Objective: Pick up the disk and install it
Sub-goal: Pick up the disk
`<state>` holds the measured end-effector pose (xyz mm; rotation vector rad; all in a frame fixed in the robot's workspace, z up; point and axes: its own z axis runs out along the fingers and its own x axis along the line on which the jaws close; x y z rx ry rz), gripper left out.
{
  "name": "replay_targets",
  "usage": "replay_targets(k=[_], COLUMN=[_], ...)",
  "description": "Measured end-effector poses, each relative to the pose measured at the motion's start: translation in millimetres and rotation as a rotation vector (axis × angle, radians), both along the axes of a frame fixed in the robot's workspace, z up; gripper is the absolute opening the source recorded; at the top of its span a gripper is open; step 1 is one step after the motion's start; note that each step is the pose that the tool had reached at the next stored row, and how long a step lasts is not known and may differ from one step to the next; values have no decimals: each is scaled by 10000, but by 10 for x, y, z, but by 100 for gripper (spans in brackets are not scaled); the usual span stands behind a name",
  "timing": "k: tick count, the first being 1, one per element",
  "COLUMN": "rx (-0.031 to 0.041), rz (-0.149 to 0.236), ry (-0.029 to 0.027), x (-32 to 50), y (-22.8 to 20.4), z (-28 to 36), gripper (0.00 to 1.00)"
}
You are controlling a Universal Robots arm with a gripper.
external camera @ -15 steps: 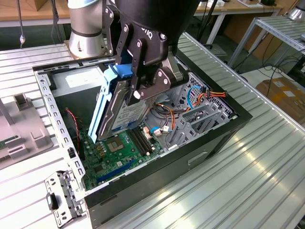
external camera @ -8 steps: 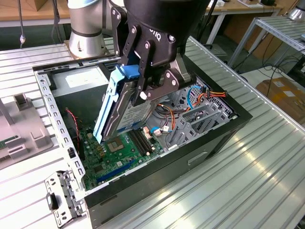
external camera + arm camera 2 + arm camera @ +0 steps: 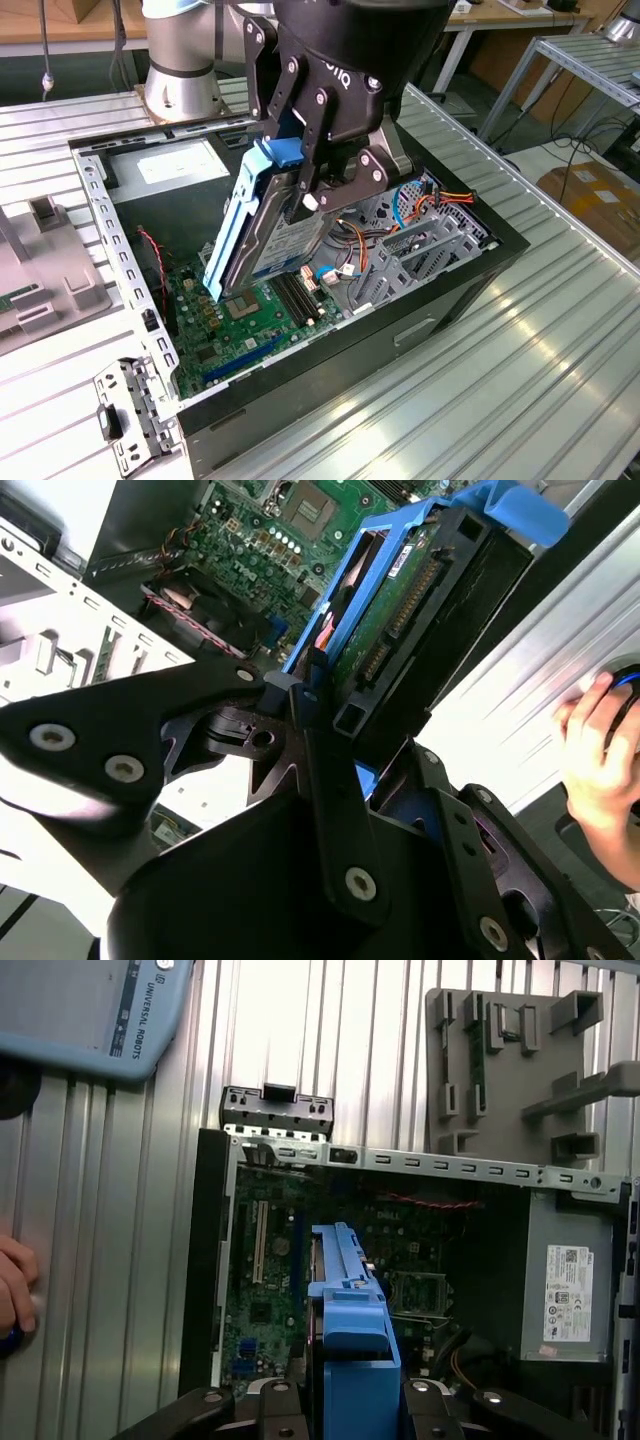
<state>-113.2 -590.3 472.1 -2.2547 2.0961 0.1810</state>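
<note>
My claw [image 3: 305, 192] is pinching the disk [image 3: 262, 228] across its flat faces, near the end with the darker blue tab. The disk hangs clear of everything, tilted steeply with its lower end toward the motherboard [image 3: 215, 322] inside the open computer case [image 3: 492, 252]. In the second wrist view the disk's [image 3: 400, 600] green circuit side and its connector row face the camera, framed by the blue carrier. In the first wrist view the carrier's edge [image 3: 345, 1300] runs straight down over the board.

Right under the disk lie the processor socket [image 3: 243, 305] and the dark memory slots [image 3: 297, 297]. Just beside it, toward the exterior view's right, the metal drive cage [image 3: 425, 235] is crowded with orange and blue cables [image 3: 452, 198]. The grey power-supply box [image 3: 172, 160] sits at the far end of the case. A perforated metal bracket [image 3: 125, 412] juts from the case's near corner.

On the ribbed bench [image 3: 520, 385], at the exterior view's left, rests a grey fixture plate [image 3: 50, 272]. A person's hand [image 3: 597, 762] lies out on the bench, well apart from the case.
</note>
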Motion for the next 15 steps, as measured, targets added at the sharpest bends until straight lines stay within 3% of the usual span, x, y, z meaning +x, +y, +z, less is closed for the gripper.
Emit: replay_targets(k=[13, 15], rx=[0, 0], rz=[0, 0], ry=[0, 1], x=[102, 232], y=[-69, -163], z=[-3, -6], gripper=[36, 36])
